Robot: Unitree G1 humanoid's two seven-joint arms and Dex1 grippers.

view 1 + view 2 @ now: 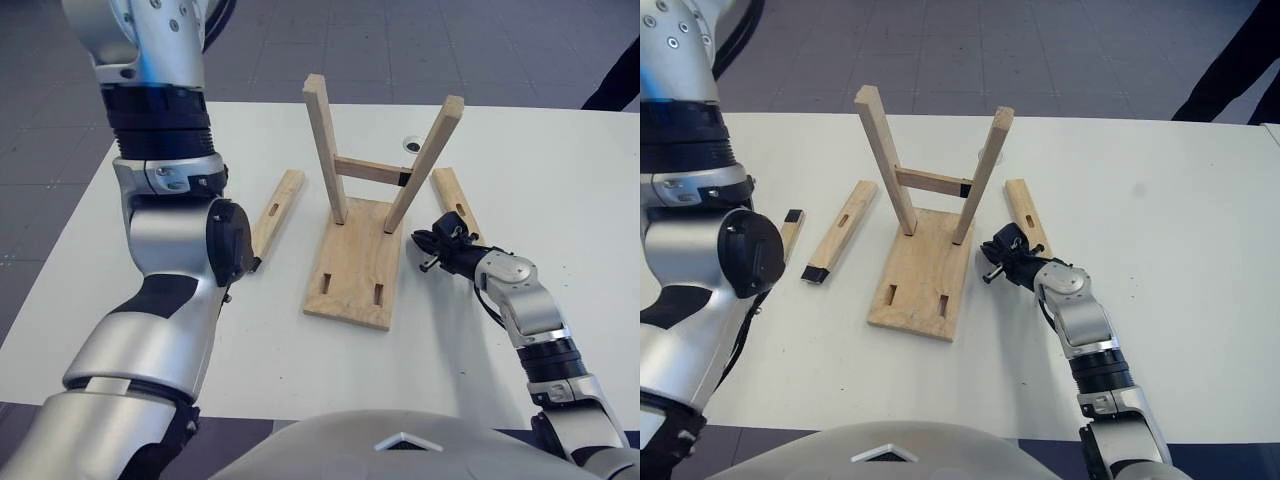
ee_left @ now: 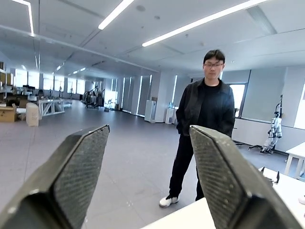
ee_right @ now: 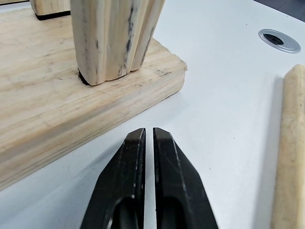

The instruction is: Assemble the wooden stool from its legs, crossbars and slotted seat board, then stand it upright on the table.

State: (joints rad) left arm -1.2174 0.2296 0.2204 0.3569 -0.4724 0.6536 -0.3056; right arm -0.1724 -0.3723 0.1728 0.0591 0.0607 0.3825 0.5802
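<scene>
On the white table (image 1: 560,180), near its middle, the seat board (image 1: 355,270) lies flat with its underside up. Two legs (image 1: 326,150) stand in the slots at its far end, leaning slightly apart, and a crossbar (image 1: 368,170) joins them. The two near slots (image 1: 326,283) are empty. One loose leg (image 1: 277,212) lies flat just beside the board's left edge and another loose leg (image 1: 450,195) just beside its right edge. A shorter stick with a dark tip (image 1: 790,228), probably the second crossbar, lies farther towards the table's left edge. The right claw (image 3: 145,136) sits low over the table by the board's right edge, its fingers pressed together on nothing. The left claw (image 2: 148,129) is raised well above the table, spread wide and empty. The stool looks about half built. The next move probably calls for the right claw to open and take the loose leg beside it, then stand that leg in a near slot.
</scene>
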